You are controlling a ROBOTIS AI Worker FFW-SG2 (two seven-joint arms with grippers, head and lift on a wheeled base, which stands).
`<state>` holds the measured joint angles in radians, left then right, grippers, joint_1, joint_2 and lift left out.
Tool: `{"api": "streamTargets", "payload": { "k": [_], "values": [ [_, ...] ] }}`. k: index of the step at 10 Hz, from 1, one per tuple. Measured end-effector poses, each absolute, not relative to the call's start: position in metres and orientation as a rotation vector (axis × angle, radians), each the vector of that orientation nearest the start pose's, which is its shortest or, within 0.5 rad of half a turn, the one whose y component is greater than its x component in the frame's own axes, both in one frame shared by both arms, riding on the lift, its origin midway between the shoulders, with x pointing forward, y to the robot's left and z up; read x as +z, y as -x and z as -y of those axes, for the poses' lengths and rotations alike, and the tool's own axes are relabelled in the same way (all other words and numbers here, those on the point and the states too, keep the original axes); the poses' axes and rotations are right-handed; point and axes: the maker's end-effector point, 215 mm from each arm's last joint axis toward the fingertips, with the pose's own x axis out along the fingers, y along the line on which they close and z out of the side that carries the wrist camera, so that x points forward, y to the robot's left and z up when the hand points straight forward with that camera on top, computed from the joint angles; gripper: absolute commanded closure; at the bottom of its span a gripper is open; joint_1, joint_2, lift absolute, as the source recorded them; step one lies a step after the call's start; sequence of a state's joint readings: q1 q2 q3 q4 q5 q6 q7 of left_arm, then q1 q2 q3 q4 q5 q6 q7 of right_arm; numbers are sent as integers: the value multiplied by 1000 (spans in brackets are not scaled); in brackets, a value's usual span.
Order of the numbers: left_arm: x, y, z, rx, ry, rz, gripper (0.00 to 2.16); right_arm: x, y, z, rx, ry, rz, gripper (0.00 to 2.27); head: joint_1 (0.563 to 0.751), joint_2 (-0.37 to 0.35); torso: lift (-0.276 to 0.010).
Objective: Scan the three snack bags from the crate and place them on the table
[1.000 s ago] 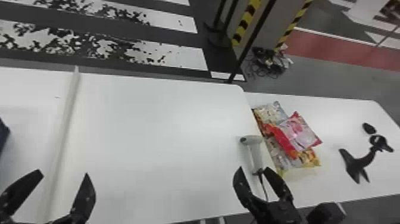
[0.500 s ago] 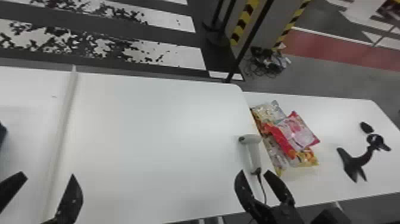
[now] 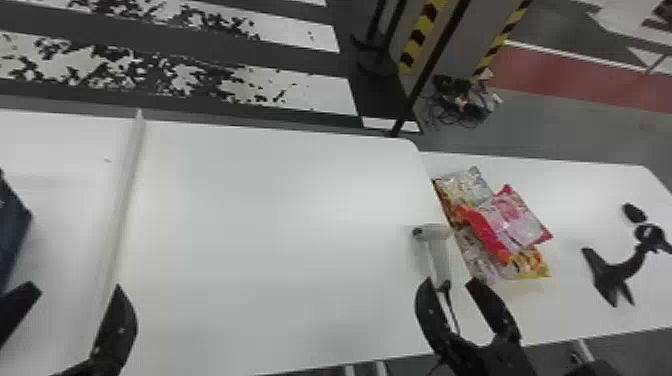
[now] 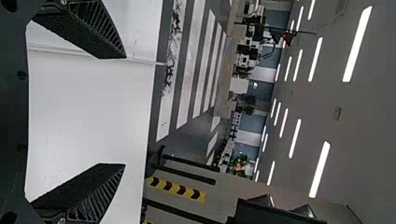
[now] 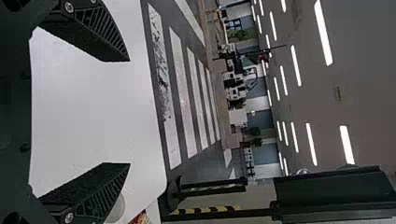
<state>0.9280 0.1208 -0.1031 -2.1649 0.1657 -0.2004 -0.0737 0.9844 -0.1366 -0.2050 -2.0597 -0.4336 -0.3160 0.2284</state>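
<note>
Right of centre in the head view, snack bags [image 3: 515, 220] lie on the desk [image 3: 580, 195], above the right gripper's [image 3: 449, 281] parted jaws; the left gripper's [image 3: 77, 286] stand apart, lower left.

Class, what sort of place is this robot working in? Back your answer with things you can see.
Probably a large indoor hall or demonstration space: rows of ceiling lights, crosswalk-like floor stripes and yellow-and-black hazard tape beside the white table.
</note>
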Motion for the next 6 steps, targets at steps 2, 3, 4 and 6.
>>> {"api": "streamTargets", "payload": {
  "k": [2,3,4,6],
  "values": [
    [-368,-305,-169,-188,166,-132,36,-380,-280,319,42,-174,-107,90,695,-300,-62],
    [-367,-305,-169,-189,167,-130,36,-378,-280,318,48,-181,-105,90,695,-299,-62],
    [-366,-305,-168,-191,168,-129,36,-378,-280,320,48,-186,-106,90,695,-300,-62],
    [-364,-305,-168,-192,168,-127,36,-381,-280,321,46,-187,-117,90,695,-305,-62]
  ]
}}
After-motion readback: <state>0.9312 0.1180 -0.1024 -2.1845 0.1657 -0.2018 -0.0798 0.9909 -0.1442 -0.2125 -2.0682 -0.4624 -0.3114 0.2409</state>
